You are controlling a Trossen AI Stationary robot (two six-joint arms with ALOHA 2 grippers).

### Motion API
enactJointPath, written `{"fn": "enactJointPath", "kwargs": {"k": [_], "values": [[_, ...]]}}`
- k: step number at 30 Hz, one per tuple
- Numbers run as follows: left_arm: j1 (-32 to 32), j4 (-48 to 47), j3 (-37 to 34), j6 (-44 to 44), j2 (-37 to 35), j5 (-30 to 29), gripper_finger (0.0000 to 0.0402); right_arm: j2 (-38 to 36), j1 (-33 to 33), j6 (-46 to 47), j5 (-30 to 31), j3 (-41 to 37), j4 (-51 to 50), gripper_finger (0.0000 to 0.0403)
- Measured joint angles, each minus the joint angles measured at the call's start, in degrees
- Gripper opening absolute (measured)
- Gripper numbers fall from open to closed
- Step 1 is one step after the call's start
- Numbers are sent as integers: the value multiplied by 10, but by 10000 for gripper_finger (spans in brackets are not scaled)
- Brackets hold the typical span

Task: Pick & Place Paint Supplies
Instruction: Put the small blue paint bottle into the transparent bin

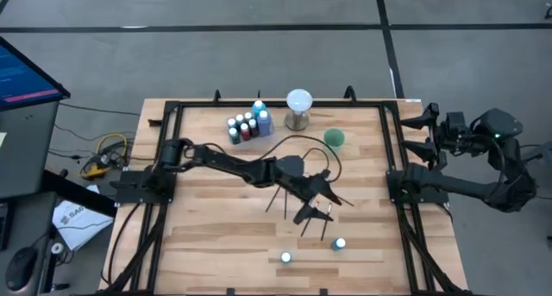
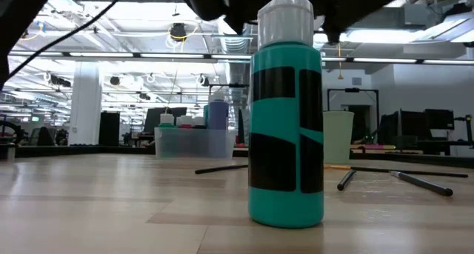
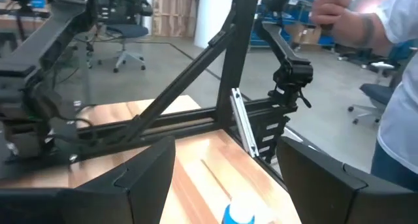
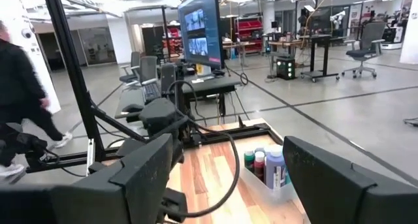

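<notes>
My left gripper (image 1: 317, 203) hangs open over the table's middle, above several thin brushes (image 1: 278, 196) that lie flat on the wood. A white-capped blue bottle (image 3: 238, 214) shows low between its open fingers, untouched. Two bottles stand upright near the front edge: one (image 1: 340, 243) and a teal one (image 2: 287, 113). More bottles (image 1: 247, 125) stand in a clear tub (image 2: 194, 141) at the back. My right gripper (image 1: 417, 132) waits open at the table's right edge, and its wrist view looks at the tub (image 4: 266, 166).
A white globe on a metal base (image 1: 298, 106) and a green cup (image 1: 335, 138) stand at the back. A black frame (image 1: 392, 171) borders the table. A person (image 3: 398, 87) stands beyond the right corner. Bare wood lies at the front left.
</notes>
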Motion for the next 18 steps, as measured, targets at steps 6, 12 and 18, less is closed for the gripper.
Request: {"fn": "enactJointPath", "kwargs": {"k": [6,12,18], "values": [[-17,2,42,0,56,27,262,-31,0,13,0,-16,0,285],[-44,2,75,0,108,26,262,-53,0,36,0,-31,0,285],[-67,4,97,0,134,-42,262,-57,0,50,0,-46,-5,285]]}}
